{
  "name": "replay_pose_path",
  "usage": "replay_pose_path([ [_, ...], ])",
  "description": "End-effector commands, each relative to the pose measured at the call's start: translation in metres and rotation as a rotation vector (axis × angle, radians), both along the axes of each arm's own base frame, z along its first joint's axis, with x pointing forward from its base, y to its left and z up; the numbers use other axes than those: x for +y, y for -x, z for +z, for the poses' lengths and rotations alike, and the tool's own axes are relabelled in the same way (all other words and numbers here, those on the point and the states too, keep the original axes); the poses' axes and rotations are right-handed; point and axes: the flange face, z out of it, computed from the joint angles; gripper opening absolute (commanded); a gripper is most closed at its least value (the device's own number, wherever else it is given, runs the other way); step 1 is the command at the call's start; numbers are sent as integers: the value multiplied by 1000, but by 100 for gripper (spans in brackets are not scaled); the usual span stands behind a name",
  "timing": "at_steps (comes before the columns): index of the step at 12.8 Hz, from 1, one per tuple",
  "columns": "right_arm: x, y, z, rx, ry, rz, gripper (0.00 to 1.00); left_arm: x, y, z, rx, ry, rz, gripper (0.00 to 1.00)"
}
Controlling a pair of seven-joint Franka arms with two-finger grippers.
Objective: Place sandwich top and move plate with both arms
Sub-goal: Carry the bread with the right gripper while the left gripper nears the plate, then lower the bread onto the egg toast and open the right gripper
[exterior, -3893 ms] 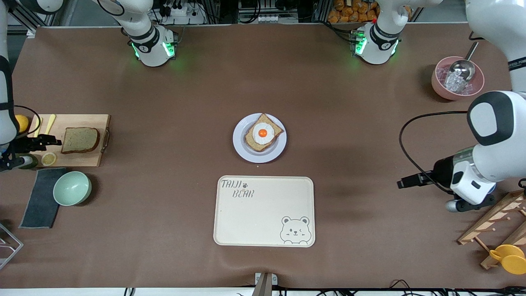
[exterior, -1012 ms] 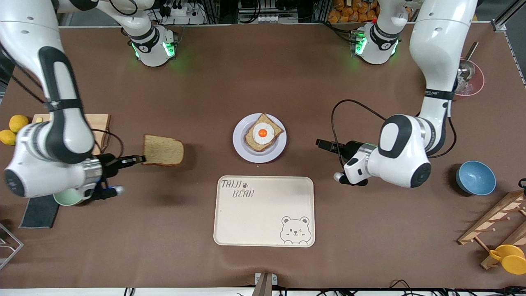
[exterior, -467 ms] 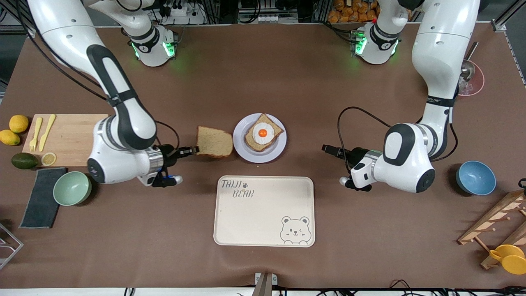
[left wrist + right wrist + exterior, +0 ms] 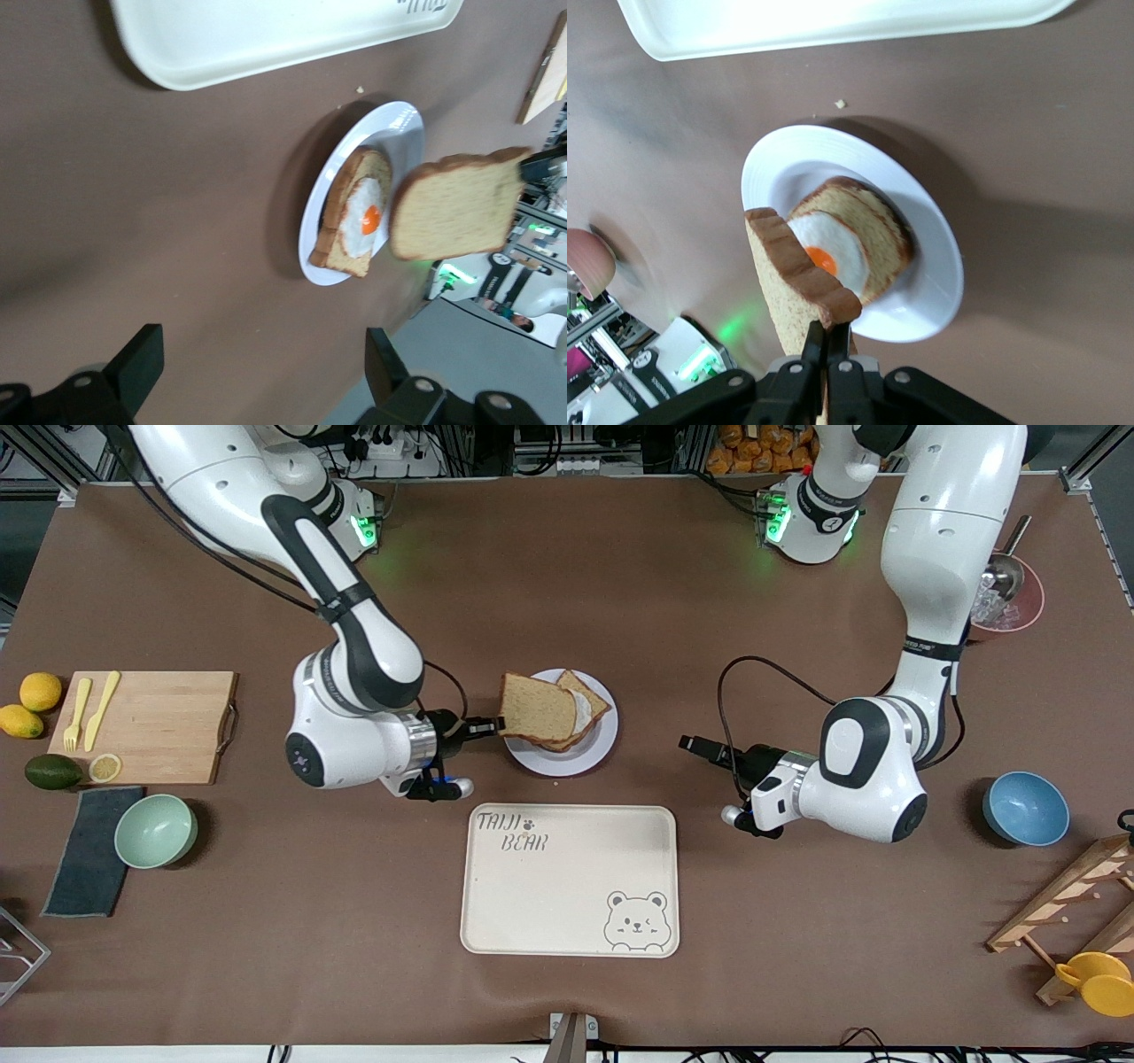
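The tray (image 4: 570, 881) reads "TAIJI BEAR" beside a bear drawing.

A robotics lab, set up as a mock kitchen. Two white arms (image 4: 354, 646) are bolted by green-lit bases (image 4: 811, 522) to a brown-covered table (image 4: 567, 584), with aluminium framing and cabling along its edge, and a cutting board (image 4: 151, 722), bowls and tray (image 4: 571, 881) laid out.

White arms (image 4: 930, 522), black joints, green-lit bases.

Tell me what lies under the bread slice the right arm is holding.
Under the sandwich top, held by the right hand, sits the egg-topped bread on the plate. The front view hides the yolk; both wrist views show it.
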Motion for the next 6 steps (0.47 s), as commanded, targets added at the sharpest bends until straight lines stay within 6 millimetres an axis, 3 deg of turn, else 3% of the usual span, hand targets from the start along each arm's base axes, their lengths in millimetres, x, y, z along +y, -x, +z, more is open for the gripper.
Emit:
replay_pose_path([
  [1, 20, 25, -19, -24, 17, -44, 0, -6, 4, -9, 10, 30, 10, 100],
  [3, 33, 39, -29, -30, 13, -53, 0, -21, 8, -8, 15, 55, 14, 100],
  [5, 30, 46, -41, -28, 32, -60, 0, -31, 8, -12, -1, 46, 32, 100],
  [6, 28, 49, -50, -22, 42, -65, 5, -36, 7, -14, -14, 43, 45, 100],
])
